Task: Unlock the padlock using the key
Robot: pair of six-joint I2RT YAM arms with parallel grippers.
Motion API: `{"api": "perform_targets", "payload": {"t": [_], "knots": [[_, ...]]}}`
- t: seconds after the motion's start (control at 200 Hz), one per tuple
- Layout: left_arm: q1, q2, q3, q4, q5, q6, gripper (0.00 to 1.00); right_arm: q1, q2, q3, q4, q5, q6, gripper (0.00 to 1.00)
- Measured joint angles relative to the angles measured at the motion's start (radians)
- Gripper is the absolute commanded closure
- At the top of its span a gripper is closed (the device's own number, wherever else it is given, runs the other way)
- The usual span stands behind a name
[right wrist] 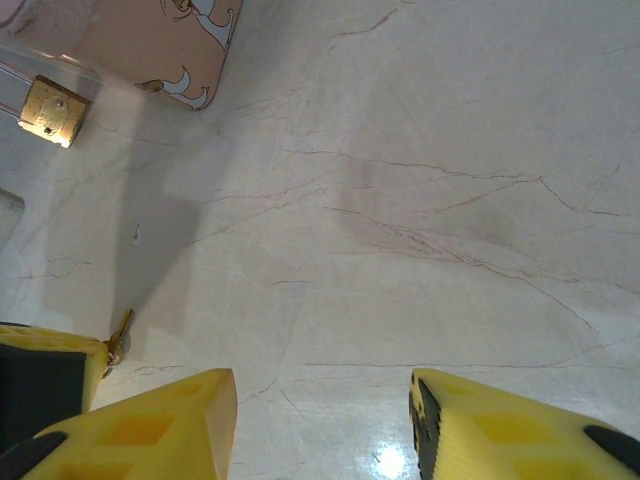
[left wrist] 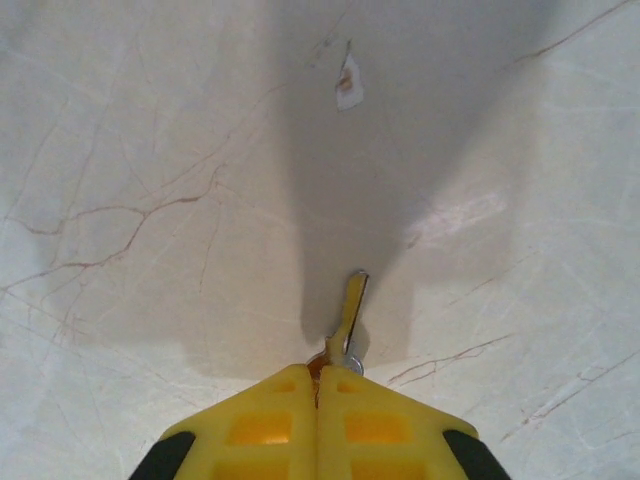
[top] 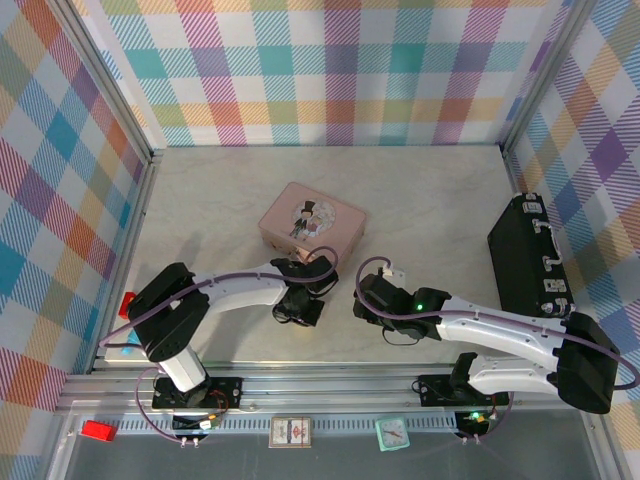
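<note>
1. The key [left wrist: 352, 300] sticks out of the left gripper [left wrist: 320, 378], which is pinched tight on its head, over the tabletop [left wrist: 150, 150].
2. The padlock [right wrist: 47, 110] lies flat just beside a corner of the pink tin [right wrist: 140, 40].
3. The right gripper [right wrist: 320, 420] hangs nearby, jaws apart and empty.

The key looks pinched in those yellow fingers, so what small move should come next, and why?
Probably the right gripper should reach for the padlock near the pink tin: its jaws stand open and empty, while the left gripper pinches the key.
</note>
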Motion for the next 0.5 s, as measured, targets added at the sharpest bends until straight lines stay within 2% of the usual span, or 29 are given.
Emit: {"api": "perform_targets", "payload": {"t": [0.21,0.5], "knots": [[0.013,-0.087,-0.058,0.111,0.023,-0.085,1.0,0.0,-0.001,-0.027,0.076,-0.031,0.007,0.5],[0.042,-0.363,-0.164,0.356,0.004,-0.341,1.0,0.0,-0.003,-0.115,0.314,-0.107,0.113,0.51]]}}
